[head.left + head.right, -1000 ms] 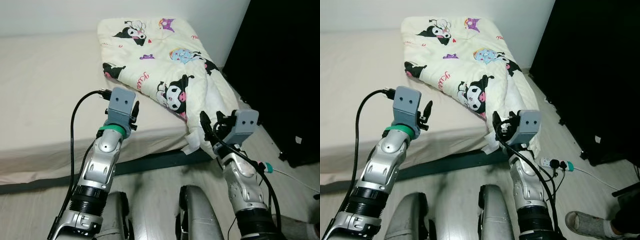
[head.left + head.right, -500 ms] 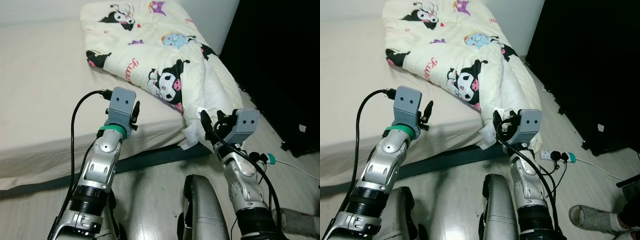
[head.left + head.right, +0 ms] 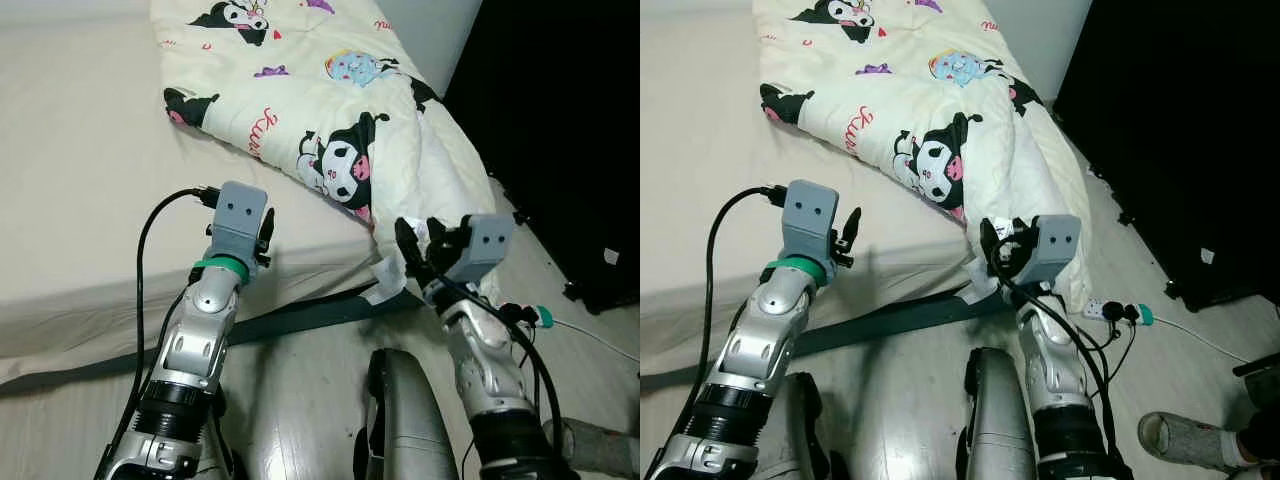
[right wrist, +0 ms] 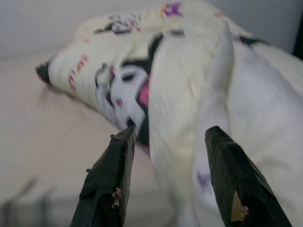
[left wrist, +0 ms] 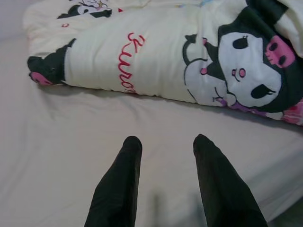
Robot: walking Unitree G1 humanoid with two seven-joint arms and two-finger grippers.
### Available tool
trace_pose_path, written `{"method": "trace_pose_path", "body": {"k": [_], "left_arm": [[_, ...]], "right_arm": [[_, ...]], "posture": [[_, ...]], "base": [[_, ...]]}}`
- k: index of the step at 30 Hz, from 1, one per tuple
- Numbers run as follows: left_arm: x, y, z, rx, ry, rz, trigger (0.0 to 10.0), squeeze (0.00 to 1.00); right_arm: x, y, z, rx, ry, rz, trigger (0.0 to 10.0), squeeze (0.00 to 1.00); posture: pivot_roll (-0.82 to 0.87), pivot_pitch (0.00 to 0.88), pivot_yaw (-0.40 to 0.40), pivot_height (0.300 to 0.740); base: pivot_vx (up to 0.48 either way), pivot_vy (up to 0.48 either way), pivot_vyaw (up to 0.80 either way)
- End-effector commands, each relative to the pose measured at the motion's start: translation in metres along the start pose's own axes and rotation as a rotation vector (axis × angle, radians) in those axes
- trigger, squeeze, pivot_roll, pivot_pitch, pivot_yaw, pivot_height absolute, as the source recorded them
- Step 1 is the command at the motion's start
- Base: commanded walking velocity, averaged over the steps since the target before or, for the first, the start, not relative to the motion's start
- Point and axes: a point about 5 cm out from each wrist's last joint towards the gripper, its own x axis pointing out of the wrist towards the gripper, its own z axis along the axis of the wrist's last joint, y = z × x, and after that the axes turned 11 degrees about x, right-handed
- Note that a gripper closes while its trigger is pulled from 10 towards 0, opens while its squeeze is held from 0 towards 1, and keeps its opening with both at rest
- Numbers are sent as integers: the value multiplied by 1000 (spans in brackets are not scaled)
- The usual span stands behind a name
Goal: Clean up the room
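Compared with a second ago, the bed fills more of the head views and both grippers sit closer to the hanging corner of the quilt, so the robot has stepped in.

Right gripper (image 4: 168, 179) is spread wide and empty, with the cartoon-print quilt (image 3: 330, 120) just ahead of its fingertips where the fabric spills over the mattress (image 3: 80, 190) edge.

Left gripper (image 5: 165, 179) is also parted and empty, low over bare sheet, the quilt's folded edge further ahead.

Nothing looks tidied yet: the quilt lies bunched and askew, so gripping, straightening and spreading it remain.
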Motion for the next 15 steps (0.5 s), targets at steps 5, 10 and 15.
{"method": "trace_pose_path", "body": {"k": [5,10,15], "left_arm": [[-6,19,-5,36,27,60,10000,0],[-10,35,-7,54,37,104,10000,0],[-12,41,-7,56,42,130,10000,0]], "right_arm": [[20,-11,20,73,-42,-5,10000,0],[40,-30,36,164,-52,-93,10000,0],[51,-49,54,262,-65,-159,10000,0]], "posture": [[16,37,1,490],[50,58,-8,490],[62,74,-19,490]], "base": [[0,0,0],[0,0,0],[0,0,0]]}}
